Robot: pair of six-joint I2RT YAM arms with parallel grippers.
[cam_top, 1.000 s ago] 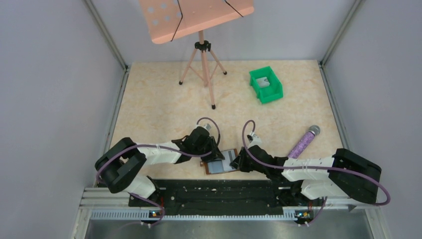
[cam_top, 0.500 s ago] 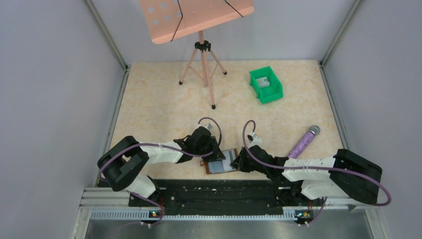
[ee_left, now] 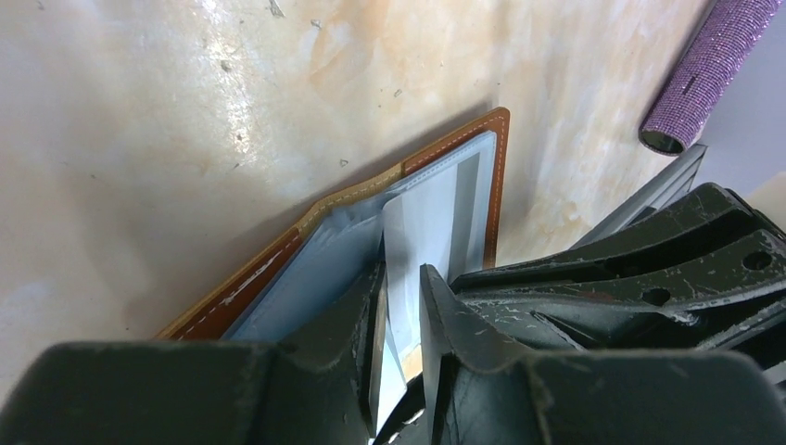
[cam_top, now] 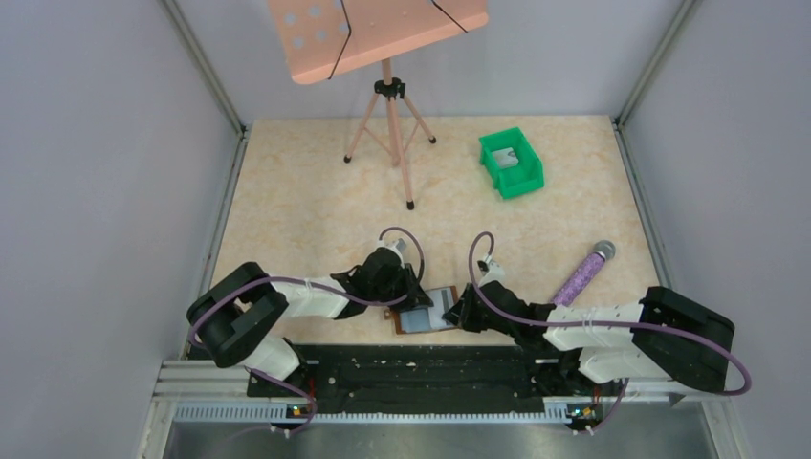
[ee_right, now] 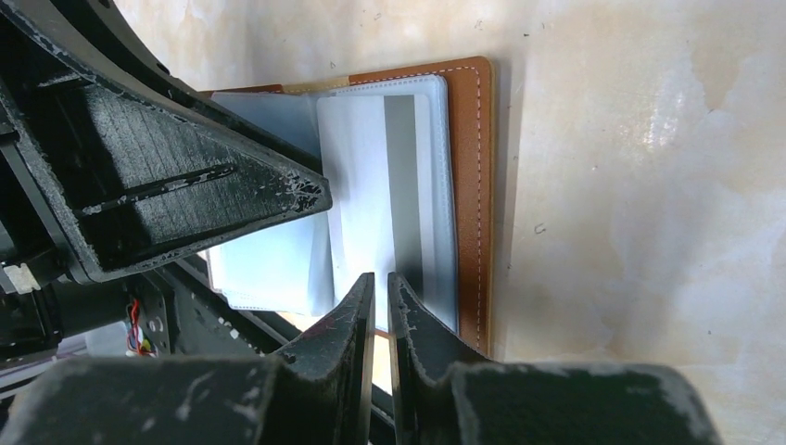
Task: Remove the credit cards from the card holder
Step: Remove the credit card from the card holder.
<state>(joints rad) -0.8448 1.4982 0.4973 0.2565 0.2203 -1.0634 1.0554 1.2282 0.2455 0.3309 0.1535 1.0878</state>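
The brown leather card holder (cam_top: 432,313) lies open at the table's near edge, between my two grippers. In the left wrist view its brown edge (ee_left: 278,260) frames the blue-grey panels. A light grey credit card (ee_left: 431,222) sticks out of the right panel at a slant and runs between the fingers of my left gripper (ee_left: 400,306), which is partly open. In the right wrist view the card (ee_right: 361,185) shows a grey stripe. My right gripper (ee_right: 383,297) is shut on the near edge of the card holder's (ee_right: 470,185) right panel. From above, the left gripper (cam_top: 409,298) and right gripper (cam_top: 457,311) flank it.
A green plastic bin (cam_top: 524,182) with a grey card in it stands far right. A purple glittery microphone (cam_top: 585,271) lies behind the right arm and also shows in the left wrist view (ee_left: 709,65). A pink music stand's tripod (cam_top: 387,124) stands at the back.
My left gripper has shifted slightly left and toward the near edge. The right arm and the card holder have barely moved.
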